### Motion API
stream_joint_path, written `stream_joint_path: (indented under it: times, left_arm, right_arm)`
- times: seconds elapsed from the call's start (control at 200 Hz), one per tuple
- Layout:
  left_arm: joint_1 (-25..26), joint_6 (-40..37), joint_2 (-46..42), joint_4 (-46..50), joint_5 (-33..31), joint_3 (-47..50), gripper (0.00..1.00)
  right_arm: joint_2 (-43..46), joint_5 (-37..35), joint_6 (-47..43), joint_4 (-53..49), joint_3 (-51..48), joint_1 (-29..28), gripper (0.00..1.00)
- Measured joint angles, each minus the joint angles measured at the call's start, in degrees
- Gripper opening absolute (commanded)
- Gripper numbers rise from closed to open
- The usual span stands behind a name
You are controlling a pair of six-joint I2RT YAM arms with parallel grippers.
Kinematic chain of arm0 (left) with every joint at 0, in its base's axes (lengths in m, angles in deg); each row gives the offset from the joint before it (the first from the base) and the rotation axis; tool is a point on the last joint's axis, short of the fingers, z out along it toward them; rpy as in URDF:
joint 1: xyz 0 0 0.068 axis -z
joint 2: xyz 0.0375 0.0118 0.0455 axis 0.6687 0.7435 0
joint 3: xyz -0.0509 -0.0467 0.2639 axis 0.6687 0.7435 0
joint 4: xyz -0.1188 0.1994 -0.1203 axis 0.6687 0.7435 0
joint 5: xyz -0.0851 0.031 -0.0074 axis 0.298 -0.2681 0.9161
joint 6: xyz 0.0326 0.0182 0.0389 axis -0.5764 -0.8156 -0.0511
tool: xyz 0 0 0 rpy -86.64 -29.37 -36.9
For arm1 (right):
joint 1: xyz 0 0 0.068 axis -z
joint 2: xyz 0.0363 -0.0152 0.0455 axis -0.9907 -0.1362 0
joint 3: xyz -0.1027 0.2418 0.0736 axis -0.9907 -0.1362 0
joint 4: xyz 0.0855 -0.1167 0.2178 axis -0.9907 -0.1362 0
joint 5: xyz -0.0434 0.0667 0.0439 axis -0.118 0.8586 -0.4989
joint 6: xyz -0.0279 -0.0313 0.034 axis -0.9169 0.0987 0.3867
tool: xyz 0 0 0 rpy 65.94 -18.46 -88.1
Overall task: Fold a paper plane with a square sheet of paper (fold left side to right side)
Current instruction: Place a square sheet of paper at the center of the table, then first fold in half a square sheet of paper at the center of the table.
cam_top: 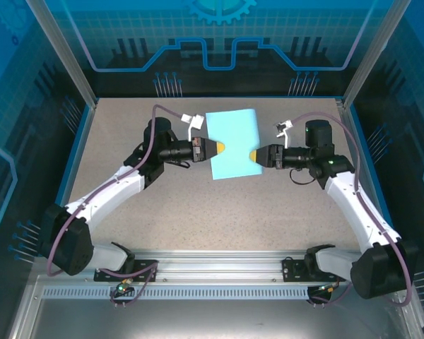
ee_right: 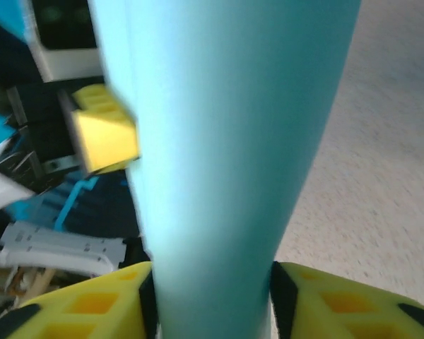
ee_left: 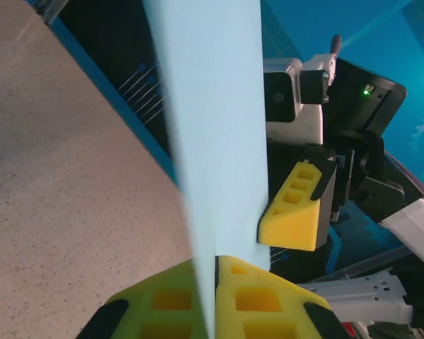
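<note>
The square sheet of paper (cam_top: pixel 233 143) is held above the desk (cam_top: pixel 198 212), clenched at 1 edge by the left fingers (ee_left: pixel 254 296); the right fingers (ee_right: pixel 92 304) are spread around its opposite edge.

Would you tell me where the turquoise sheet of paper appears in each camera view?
Top external: turquoise sheet just above the picture's centre.
Left wrist: turquoise sheet as a tall strip up the middle.
Right wrist: turquoise sheet as a broad blurred band, top to bottom.
Shared landmark: speckled table, at left in the left wrist view, at right in the right wrist view.
</note>
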State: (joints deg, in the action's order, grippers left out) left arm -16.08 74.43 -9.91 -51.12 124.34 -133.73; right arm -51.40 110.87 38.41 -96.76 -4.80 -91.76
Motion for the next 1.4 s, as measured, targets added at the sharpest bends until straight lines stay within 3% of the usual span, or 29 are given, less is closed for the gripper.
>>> stream_joint_path:
  times: [0.1,0.3,0.605,0.8,0.985,1.161,1.401]
  left_arm:
    - [0.00,-1.73,1.77,4.48,-1.79,1.97,0.03]
    - [-0.22,-6.36,11.87,14.91,-4.72,2.80,0.04]
    - [-1.38,-13.09,25.03,29.27,-9.94,-1.75,0.09]
    - [-1.40,-15.19,25.66,32.68,-11.32,-4.04,0.16]
    - [-1.40,-15.34,25.66,33.53,-11.34,-5.05,0.30]
    - [-1.27,-13.70,25.66,32.17,-8.57,-5.09,0.53]
    - [1.33,-8.59,24.68,26.34,-3.72,-5.81,0.67]
  right_arm:
    - [-0.87,-4.81,-2.43,-3.61,-1.20,1.51,0.76]
    - [-5.09,-12.66,-5.31,-8.11,-4.07,2.03,0.76]
    - [-16.87,-14.67,-1.03,-1.62,-10.75,-1.88,0.35]
    - [-24.87,-16.96,2.86,4.87,-10.43,-7.85,0.25]
    - [-30.73,-20.33,4.55,6.86,-8.57,-9.90,0.24]
    - [-32.72,-20.83,4.94,7.30,-8.04,-9.94,0.24]
    - [-32.89,-20.74,4.92,7.41,-8.04,-9.92,0.24]
